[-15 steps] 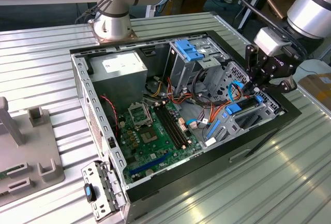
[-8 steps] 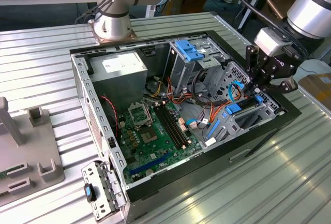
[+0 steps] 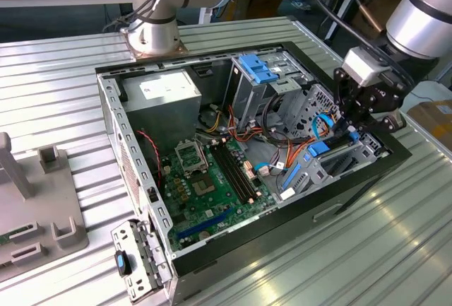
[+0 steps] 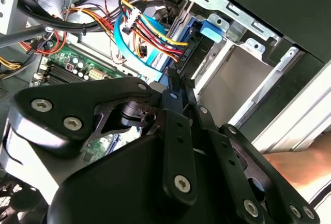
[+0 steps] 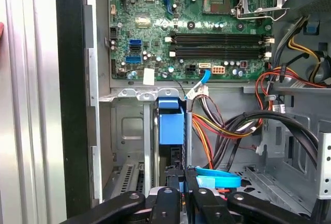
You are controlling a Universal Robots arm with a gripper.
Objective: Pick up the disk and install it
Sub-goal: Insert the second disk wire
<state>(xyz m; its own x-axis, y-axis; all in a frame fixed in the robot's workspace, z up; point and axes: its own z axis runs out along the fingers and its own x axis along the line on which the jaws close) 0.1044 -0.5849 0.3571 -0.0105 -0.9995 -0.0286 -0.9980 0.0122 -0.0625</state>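
The disk (image 5: 170, 123), a dark drive in a bright blue carrier, stands on edge in the metal drive bay (image 5: 129, 131) at the front corner of the open computer case (image 3: 113, 108). My gripper (image 5: 181, 175) is shut on the disk's near end, one black finger on each flat side. In the second wrist view the gripper (image 4: 177, 87) meets the blue-framed disk (image 4: 192, 43), which reaches on into the bay. In the exterior view the gripper (image 3: 351, 136) hangs over the case's right side, by the blue disk (image 3: 318, 148).
Red, yellow and orange wire bundles (image 5: 217, 125) and a light blue flat cable (image 5: 217, 177) crowd the space beside the bay. The green motherboard (image 3: 212, 179) covers part of the case floor. A ribbed blue flap (image 3: 256, 71) stands further back. A grey fixture (image 3: 35, 207) sits at the exterior view's left.
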